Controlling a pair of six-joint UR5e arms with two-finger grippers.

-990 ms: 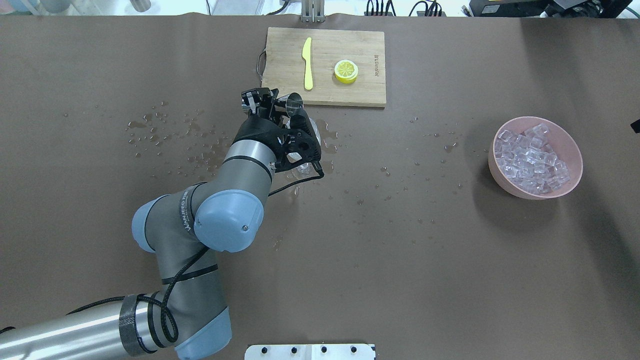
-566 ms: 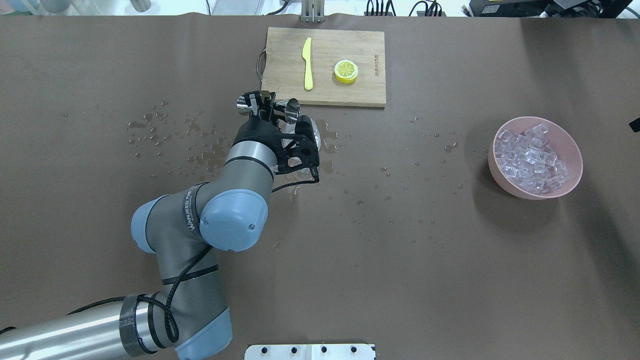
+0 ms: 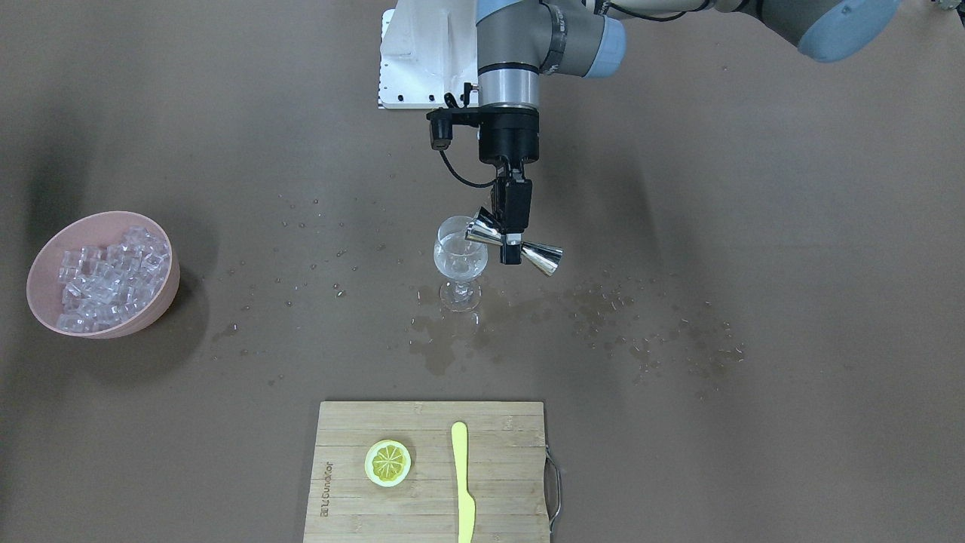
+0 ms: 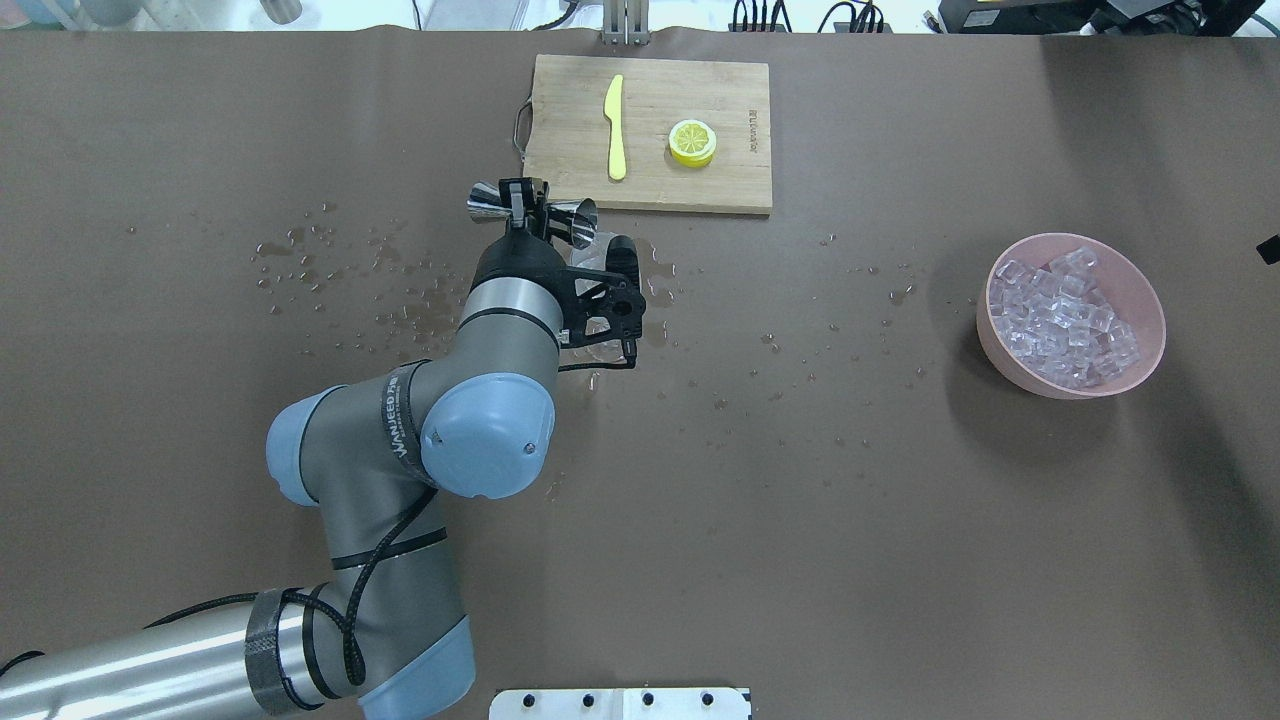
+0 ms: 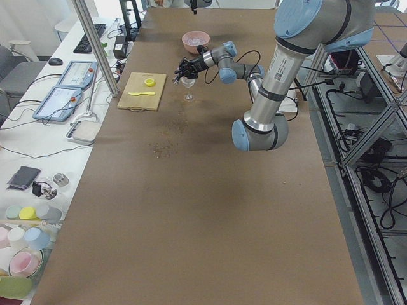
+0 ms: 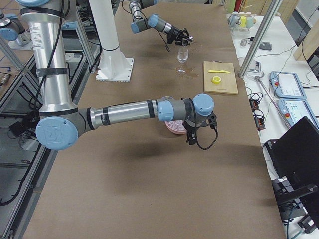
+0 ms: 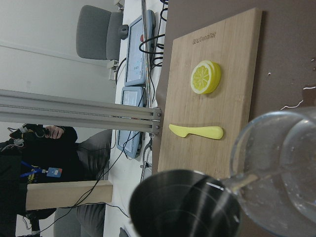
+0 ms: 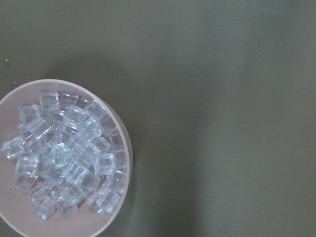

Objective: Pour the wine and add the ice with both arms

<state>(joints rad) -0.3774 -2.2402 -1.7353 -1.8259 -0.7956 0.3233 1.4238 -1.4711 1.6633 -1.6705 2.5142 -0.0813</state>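
My left gripper (image 3: 513,240) is shut on a steel double-cone jigger (image 3: 528,253), held sideways at the rim of a stemmed glass (image 3: 461,264). The glass holds a little clear wine (image 3: 459,247). In the left wrist view a thin clear stream (image 7: 254,178) runs from the jigger's lip (image 7: 185,205) into the glass (image 7: 284,163). From overhead the wrist hides most of the glass, and the jigger (image 4: 575,217) shows. Ice cubes (image 4: 1065,315) fill a pink bowl (image 4: 1158,325) far right. The right gripper (image 6: 191,133) hovers over the bowl; I cannot tell its state. Its wrist view shows the bowl of ice (image 8: 64,163) and bare table.
A wooden cutting board (image 4: 700,120) at the far edge carries a yellow knife (image 4: 615,125) and a lemon slice (image 4: 692,141). Water drops and small puddles (image 3: 648,332) spread around the glass. The white base block (image 3: 422,60) sits at the robot's side.
My left wrist has turned, swinging the jigger so that both its cones now show; its far end has moved left. The arm's elbow has shifted slightly right. Bowl and board are unchanged.
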